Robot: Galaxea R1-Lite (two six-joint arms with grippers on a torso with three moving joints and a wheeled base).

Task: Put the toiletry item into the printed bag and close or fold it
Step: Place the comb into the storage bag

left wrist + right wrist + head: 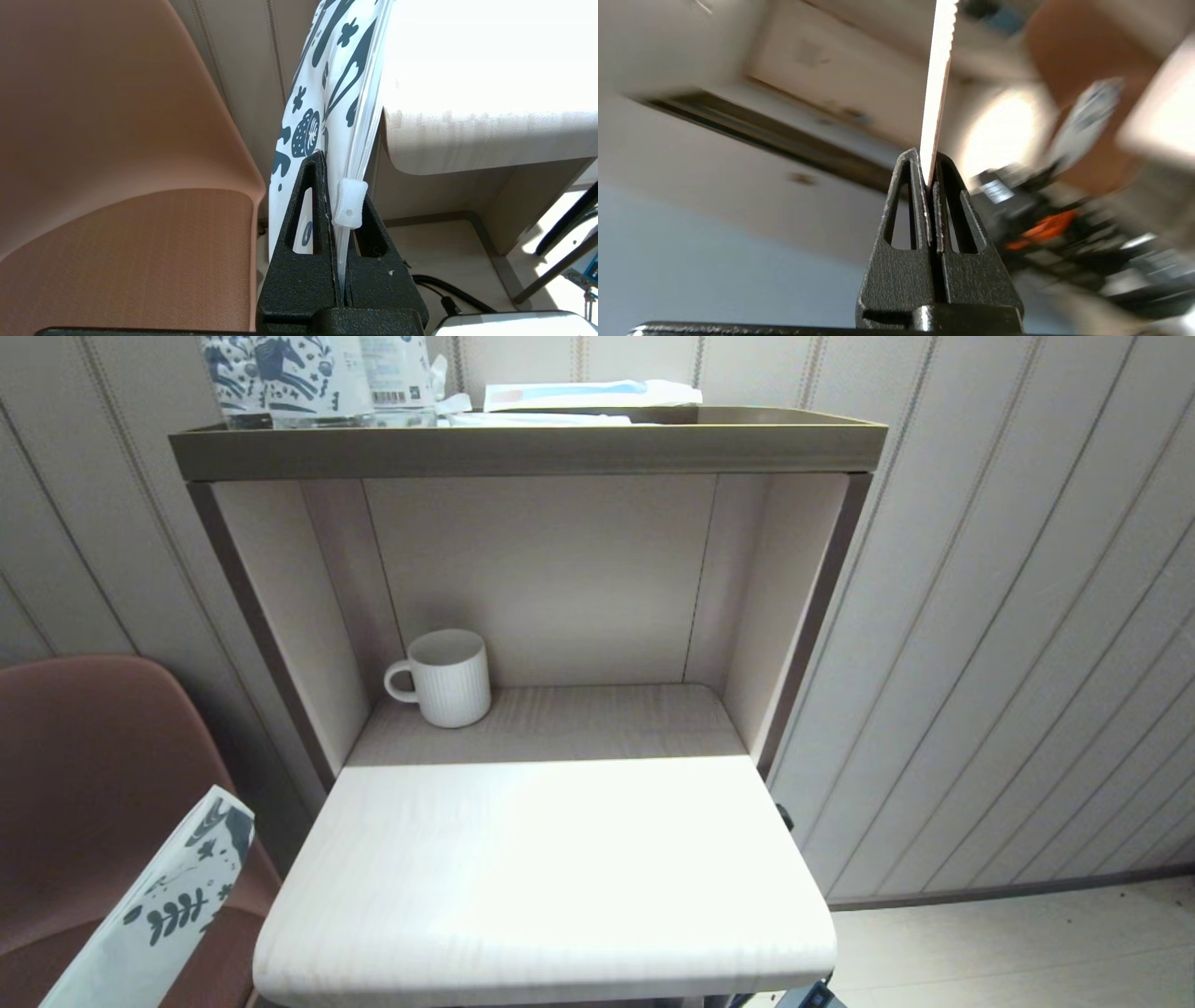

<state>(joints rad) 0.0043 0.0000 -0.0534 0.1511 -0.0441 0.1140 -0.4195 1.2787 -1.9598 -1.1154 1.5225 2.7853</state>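
Now | your left pincer (343, 186) clamps the printed bag (327, 88) by its zip slider (349, 204) | right pincer (931, 179) pinches a thin flat item (937, 79), possibly the toiletry | risk: bag mouth looks zipped, insertion may jam.

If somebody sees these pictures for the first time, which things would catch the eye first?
First the printed bag, which the left gripper is shut on beside its white slider, low at the left by the brown chair. Next the white mug, alone at the back left of the table. The right gripper pinches a thin flat packet.
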